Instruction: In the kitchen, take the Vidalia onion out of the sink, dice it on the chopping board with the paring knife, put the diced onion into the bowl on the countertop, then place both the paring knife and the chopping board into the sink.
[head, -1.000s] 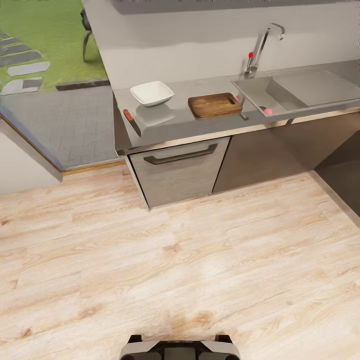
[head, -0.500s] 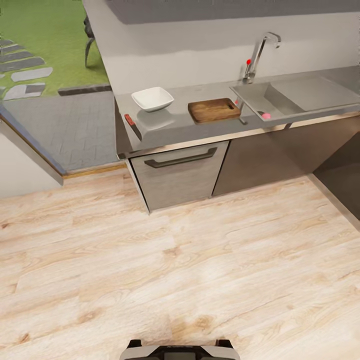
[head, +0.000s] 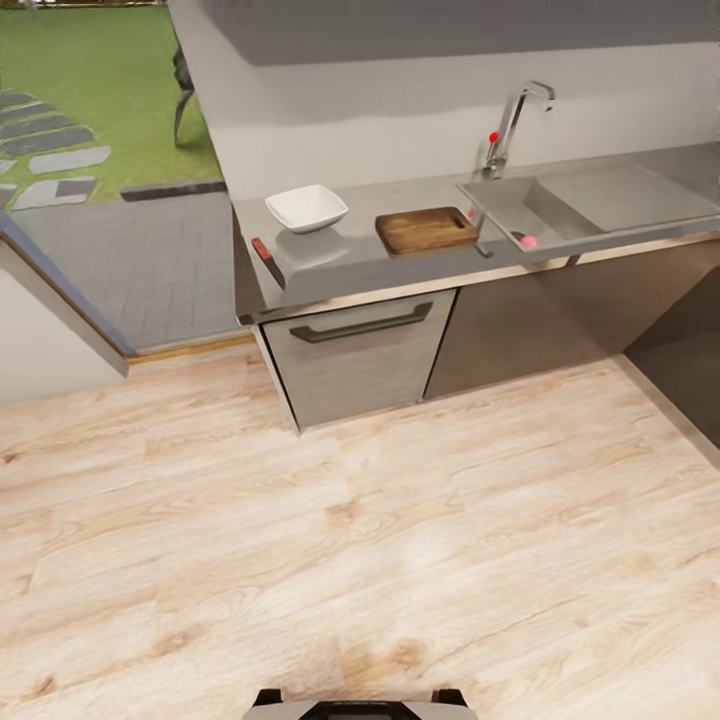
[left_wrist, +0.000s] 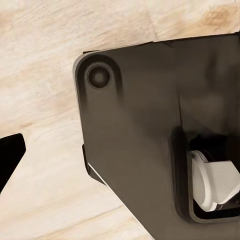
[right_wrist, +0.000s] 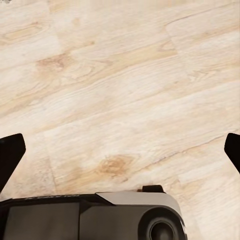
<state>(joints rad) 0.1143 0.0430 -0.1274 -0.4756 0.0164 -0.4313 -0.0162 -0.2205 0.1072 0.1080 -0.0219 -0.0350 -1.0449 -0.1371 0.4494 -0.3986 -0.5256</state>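
Honestly, nothing of the job looks started yet: the robot stands back on the wooden floor (head: 400, 560) with the counter (head: 340, 262) well ahead of it, across the upper half of the head view. The Vidalia onion (head: 528, 240) sits whole, a small pink ball in the basin of the sink (head: 640, 195), toward the upper right of the frame, below the curved tap (head: 515, 120). Just left of the sink lies the chopping board (head: 425, 229), bare, nothing cut on it. Further left stands the bowl (head: 306, 208), white, with no dice that I can make out. The paring knife (head: 266, 259) rests at the counter's left edge, red handle showing, apart from the bowl and well away from the board.

So every step is left, as I judge it: roll up, lift the onion out, dice it, fill the bowl, then drop knife and board into the sink.

As for the hands, the right end effector (right_wrist: 120, 150) shows dark fingertips (right_wrist: 10, 155) at opposite edges of its wrist view, spread wide and holding nothing, floor between them. The left end effector shows one dark tip (left_wrist: 7, 155) beside the robot's dark base (left_wrist: 150, 135); whether it is spread or closed, I cannot tell
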